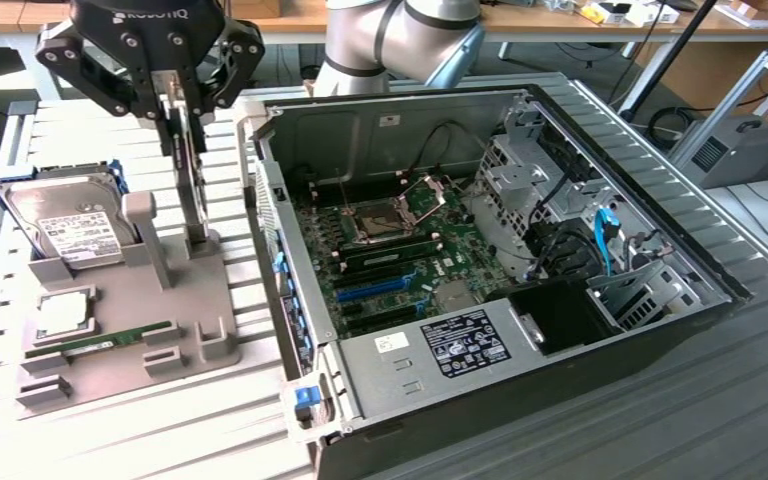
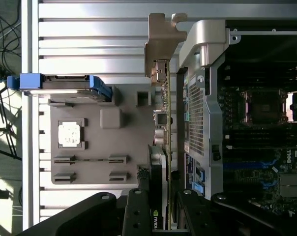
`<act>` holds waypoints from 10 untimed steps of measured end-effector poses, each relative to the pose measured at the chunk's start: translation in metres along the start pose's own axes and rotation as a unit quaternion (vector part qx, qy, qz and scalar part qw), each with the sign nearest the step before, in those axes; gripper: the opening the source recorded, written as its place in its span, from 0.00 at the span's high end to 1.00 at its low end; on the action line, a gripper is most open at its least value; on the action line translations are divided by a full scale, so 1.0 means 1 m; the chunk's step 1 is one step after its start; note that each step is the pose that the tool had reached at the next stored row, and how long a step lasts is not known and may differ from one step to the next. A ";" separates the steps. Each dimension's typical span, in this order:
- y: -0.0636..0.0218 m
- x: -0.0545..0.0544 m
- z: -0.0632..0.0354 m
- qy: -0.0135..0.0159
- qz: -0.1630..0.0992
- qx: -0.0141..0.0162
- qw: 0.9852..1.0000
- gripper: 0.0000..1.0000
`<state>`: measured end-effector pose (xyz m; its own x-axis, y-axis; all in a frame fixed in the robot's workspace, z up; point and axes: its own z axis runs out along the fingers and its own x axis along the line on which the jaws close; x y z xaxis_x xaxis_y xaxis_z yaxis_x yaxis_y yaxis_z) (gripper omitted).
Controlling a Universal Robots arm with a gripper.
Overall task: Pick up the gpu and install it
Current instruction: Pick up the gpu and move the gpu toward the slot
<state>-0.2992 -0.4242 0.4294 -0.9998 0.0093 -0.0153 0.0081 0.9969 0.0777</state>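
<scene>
Slatted table, grey holder, open computer case

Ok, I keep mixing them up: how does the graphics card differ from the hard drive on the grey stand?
The graphics card is a thin board standing on edge; the hard drive is a thick silver box leaning back. The jaws are closed on the graphics card; the hard drive sits untouched, with blue rails. Only the hard drive sits in the grey stand.

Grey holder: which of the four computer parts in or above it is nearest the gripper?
The gpu, the thin card standing on edge and clamped in the gripper. The hard drive, processor and memory stick sit apart in their own slots.
</scene>
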 end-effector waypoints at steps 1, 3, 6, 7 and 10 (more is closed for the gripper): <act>0.0000 -0.002 0.0000 0.000 0.000 0.000 1.000 0.73; 0.0001 -0.005 0.0000 0.000 0.000 0.000 1.000 0.73; 0.0001 -0.014 0.0001 0.000 0.000 0.000 1.000 0.73; 0.0001 -0.016 0.0001 0.000 0.000 0.000 1.000 0.73; 0.0002 -0.024 0.0003 0.000 0.000 0.000 1.000 0.73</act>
<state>-0.2754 -0.4243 0.4295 -0.9999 0.0092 -0.0146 0.0081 0.9970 0.0776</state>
